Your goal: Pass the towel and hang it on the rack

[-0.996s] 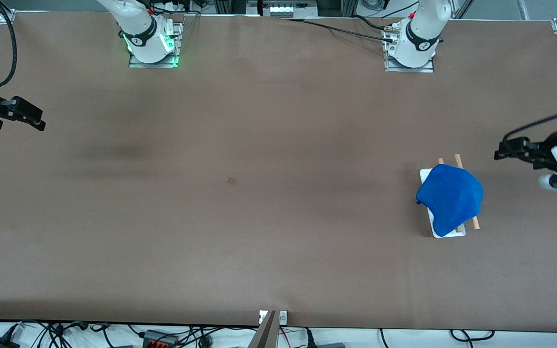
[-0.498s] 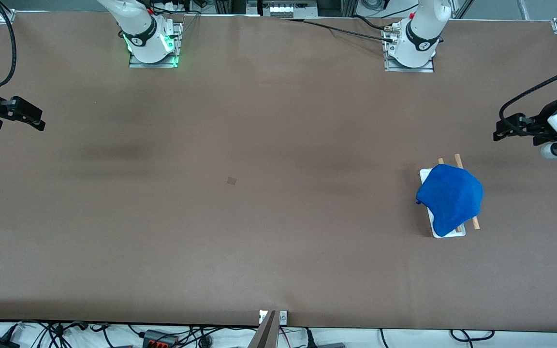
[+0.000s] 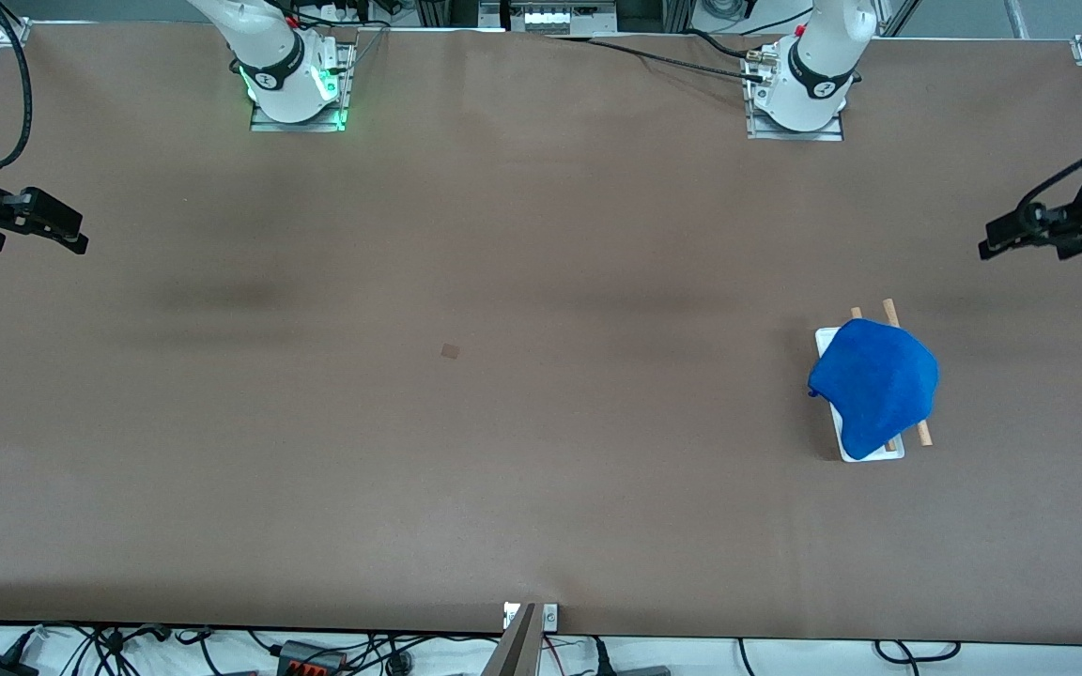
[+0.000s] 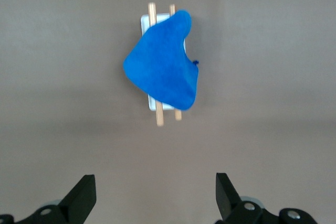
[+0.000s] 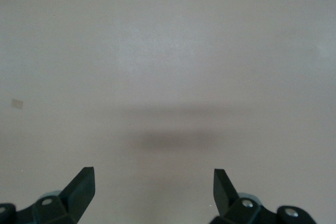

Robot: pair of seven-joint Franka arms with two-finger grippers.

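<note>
While towel [image 3: 874, 383] drapes rack [image 3: 870, 453], left pincer [image 3: 999, 239] hovers apart, wide, empty.

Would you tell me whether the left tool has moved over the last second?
Yes: the left tool has drawn away from the towel on the rack, toward the table's end.

Left gripper [image 3: 994, 246] (right gripper [image 3: 74, 235] too) agape
</note>
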